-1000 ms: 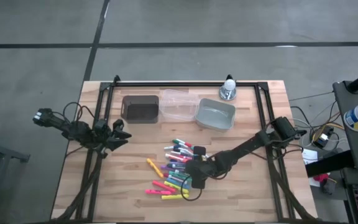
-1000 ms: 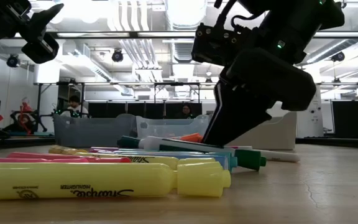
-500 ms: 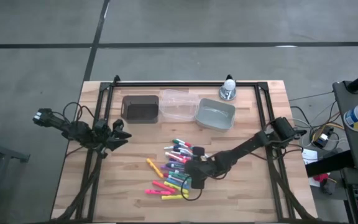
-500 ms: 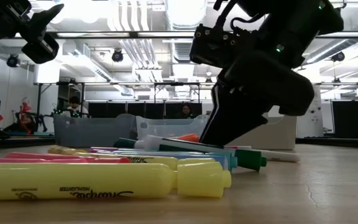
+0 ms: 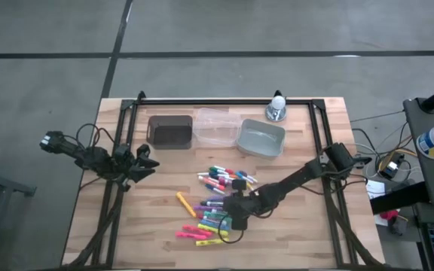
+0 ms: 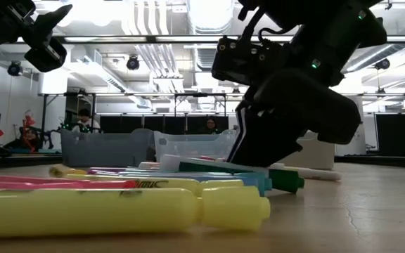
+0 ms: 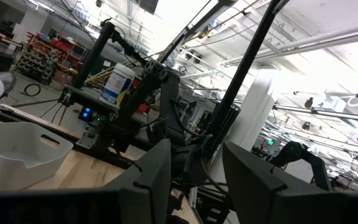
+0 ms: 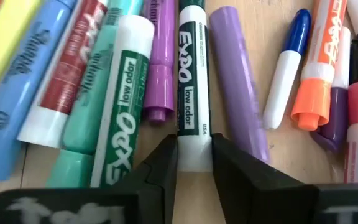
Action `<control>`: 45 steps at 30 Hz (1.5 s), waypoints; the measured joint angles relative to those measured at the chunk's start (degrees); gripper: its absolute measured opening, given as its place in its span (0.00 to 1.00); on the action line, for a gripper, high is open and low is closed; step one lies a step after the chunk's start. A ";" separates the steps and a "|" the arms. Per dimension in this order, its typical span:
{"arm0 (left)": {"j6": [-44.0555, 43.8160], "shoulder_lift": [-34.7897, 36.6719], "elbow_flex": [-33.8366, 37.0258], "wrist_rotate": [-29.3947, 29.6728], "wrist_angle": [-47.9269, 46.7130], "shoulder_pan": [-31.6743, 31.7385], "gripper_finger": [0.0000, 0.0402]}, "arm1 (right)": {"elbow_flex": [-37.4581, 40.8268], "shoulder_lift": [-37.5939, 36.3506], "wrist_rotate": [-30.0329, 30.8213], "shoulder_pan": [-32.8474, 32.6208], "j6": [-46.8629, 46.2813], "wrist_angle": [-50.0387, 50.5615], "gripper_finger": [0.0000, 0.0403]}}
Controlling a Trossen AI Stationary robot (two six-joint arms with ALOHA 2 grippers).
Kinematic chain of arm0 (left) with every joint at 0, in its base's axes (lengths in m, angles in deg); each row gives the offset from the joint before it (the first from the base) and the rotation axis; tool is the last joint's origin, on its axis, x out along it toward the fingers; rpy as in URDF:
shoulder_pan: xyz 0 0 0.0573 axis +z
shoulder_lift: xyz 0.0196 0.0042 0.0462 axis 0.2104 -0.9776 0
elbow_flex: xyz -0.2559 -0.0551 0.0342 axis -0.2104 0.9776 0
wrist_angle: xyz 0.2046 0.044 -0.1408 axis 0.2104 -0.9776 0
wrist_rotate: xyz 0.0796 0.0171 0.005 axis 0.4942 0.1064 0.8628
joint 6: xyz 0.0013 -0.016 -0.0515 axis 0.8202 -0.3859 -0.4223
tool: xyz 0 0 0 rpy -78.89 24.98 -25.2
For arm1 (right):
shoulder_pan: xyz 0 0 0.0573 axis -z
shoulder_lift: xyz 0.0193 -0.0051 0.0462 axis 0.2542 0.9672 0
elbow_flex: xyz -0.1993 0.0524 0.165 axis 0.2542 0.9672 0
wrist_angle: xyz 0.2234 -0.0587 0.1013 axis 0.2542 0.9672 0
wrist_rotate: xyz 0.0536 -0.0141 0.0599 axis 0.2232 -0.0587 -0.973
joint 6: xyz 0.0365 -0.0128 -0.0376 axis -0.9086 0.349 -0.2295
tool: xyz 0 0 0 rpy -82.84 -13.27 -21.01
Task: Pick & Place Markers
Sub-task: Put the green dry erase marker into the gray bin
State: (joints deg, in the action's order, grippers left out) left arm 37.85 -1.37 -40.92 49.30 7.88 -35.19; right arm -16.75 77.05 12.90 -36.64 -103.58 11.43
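The right gripper (image 8: pixel 194 163) is down at the desk (image 5: pixel 157 226) surface, in the middle of the marker (image 5: pixel 211 203) pile, with its two fingers (image 8: pixel 160 171) pressed against the white barrel of a green-labelled dry-erase marker (image 8: pixel 192 99), one on each side; the gripper is clenched on this marker, which lies flat among the others. Directly beside the held marker lie a purple marker (image 8: pixel 236 81) on one side and a second green-labelled dry-erase marker (image 8: pixel 124 99) on the other, both touching or nearly touching it. Slightly farther from the right gripper lie a small blue-capped marker (image 8: pixel 286 68), an orange-capped marker (image 8: pixel 319 62) and a light blue highlighter (image 8: pixel 23 93). In the low view a yellow highlighter (image 6: pixel 118 211) lies nearest the camera, with the right arm standing behind the pile. Beyond the pile, near the far edge of the desk, stand a dark bin (image 5: pixel 170 132), a clear bin (image 5: pixel 216 126) and a grey bin (image 5: pixel 261 138) in a row. The left gripper (image 5: pixel 148 159) hangs above the left side of the desk, well apart from the markers, its fingers spread and released.
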 joint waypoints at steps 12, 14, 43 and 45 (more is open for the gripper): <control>0.02 0.00 0.00 0.00 0.00 0.00 0.35 | 0.33 -2.24 11.85 0.48 2.07 2.11 0.18; 0.02 -0.02 0.00 0.00 -0.15 0.00 0.35 | 0.25 -3.26 13.95 0.37 2.11 2.88 0.18; 0.00 -0.15 0.00 0.06 -0.35 -0.02 0.35 | 0.15 -14.02 32.62 2.93 -21.74 37.81 0.18; -0.09 -0.20 0.00 0.42 -0.34 -0.02 0.35 | 0.16 -14.97 32.62 3.89 -26.62 42.67 0.19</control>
State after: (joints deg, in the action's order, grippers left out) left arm 37.77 -1.57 -40.92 49.72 7.54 -35.22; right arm -16.59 62.08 45.52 -32.75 -130.20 54.10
